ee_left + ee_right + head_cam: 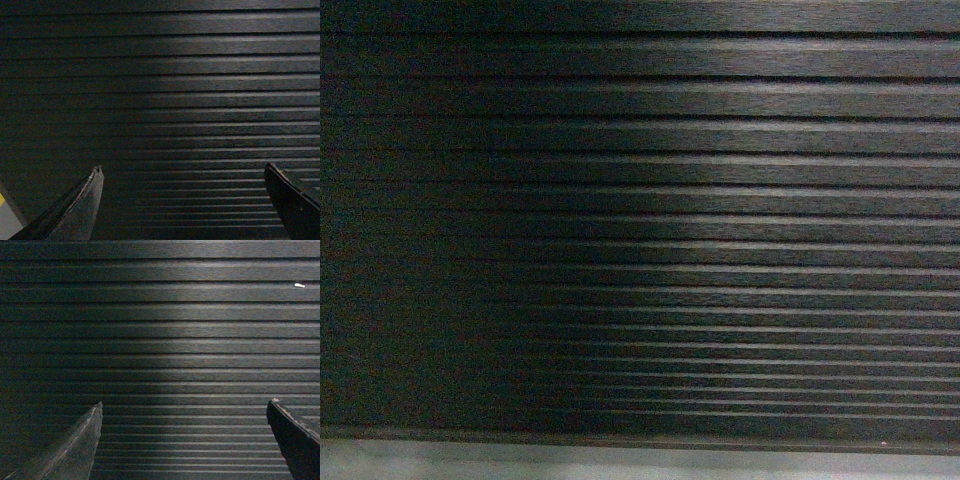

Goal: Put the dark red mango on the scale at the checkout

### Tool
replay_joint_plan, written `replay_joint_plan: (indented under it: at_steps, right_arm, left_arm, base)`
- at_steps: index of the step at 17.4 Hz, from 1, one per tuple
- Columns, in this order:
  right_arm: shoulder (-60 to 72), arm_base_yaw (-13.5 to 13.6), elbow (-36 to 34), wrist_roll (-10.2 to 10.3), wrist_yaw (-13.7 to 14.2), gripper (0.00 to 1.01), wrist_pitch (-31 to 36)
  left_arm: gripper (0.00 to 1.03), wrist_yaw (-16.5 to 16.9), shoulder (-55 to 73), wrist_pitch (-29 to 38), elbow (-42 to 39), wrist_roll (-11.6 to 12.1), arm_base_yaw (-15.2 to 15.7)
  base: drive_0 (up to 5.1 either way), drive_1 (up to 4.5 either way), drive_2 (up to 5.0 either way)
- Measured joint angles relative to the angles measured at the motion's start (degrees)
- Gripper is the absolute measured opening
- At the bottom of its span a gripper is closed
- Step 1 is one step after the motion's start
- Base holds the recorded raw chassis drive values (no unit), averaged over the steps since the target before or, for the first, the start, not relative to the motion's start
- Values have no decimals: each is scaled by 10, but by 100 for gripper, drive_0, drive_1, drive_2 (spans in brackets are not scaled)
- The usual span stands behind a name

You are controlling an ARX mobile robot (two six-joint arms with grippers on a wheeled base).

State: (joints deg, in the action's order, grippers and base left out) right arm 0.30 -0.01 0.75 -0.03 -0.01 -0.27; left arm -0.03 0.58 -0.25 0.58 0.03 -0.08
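Observation:
The dark ribbed front panel of the checkout (650,200) fills all three views. The dark red mango and the scale are out of view. In the left wrist view my left gripper (184,170) stands open, its two dark fingertips (92,200) wide apart with only the slatted panel (175,90) behind them. In the right wrist view my right gripper (185,407) is open the same way, its fingertips (87,440) far apart and empty, facing the panel (170,330). Neither gripper shows in the head view.
A strip of grey floor (620,462) runs along the foot of the panel in the head view. A grey and yellow patch of floor (5,220) shows at the lower left of the left wrist view. A small white speck (299,285) sits on one slat.

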Motion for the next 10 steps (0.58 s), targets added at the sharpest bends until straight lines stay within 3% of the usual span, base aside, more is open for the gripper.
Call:
replay_joint_plan:
  at_steps: [10]
  right_arm:
    - [0, 0, 0, 0, 0, 98, 0]
  left_arm:
    - [98, 0, 0, 0, 0, 0, 0]
  base:
    - [0, 0, 0]
